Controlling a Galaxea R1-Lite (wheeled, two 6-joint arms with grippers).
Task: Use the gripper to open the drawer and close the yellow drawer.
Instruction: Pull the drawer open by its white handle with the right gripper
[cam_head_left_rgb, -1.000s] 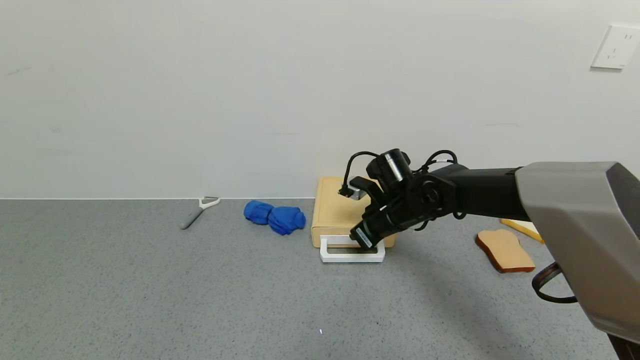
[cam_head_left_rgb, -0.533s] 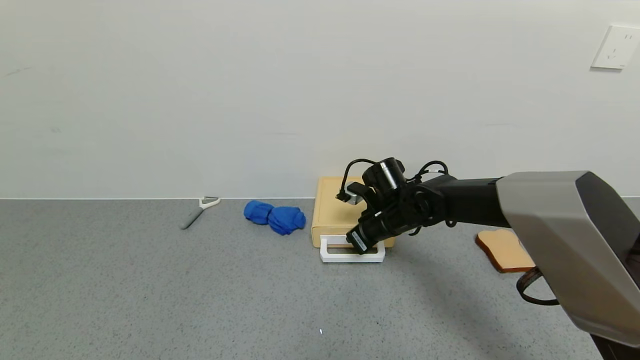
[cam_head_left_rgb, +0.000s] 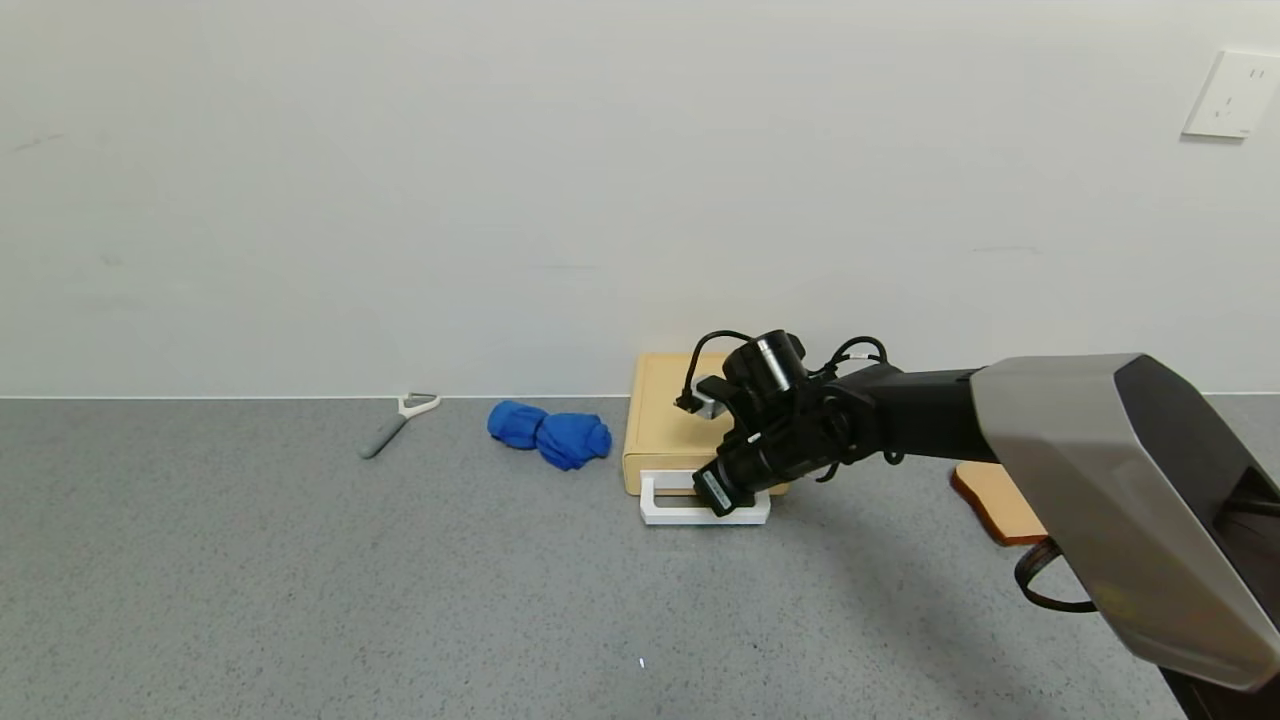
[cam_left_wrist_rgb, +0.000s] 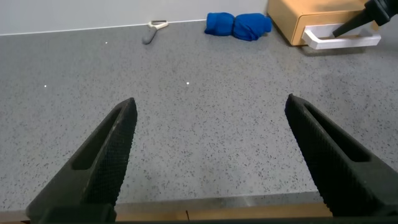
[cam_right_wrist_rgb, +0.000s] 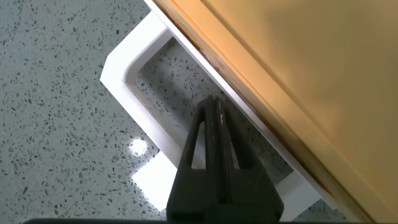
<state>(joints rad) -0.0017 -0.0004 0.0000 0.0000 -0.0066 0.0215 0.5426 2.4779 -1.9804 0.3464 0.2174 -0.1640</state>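
The drawer (cam_head_left_rgb: 680, 425) sits at 12 o'clock on the surface (cam_head_left_rgb: 300, 580) against the wall, its white handle (cam_head_left_rgb: 700, 508) running 9-to-3 across the front. The right gripper (cam_head_left_rgb: 722, 497), fingers pressed together and holding nothing, pokes down inside the handle loop, so opening means pulling toward 6 o'clock. The left gripper (cam_left_wrist_rgb: 211, 155) hangs released, well away.

Drawer (cam_head_left_rgb: 668, 425) smooth matt tan plastic; handle (cam_right_wrist_rgb: 134, 93) glossy white plastic. Countertop (cam_head_left_rgb: 300, 580) speckled grey stone-look, slight sheen. Blue cloth (cam_head_left_rgb: 550, 433) soft, crumpled.
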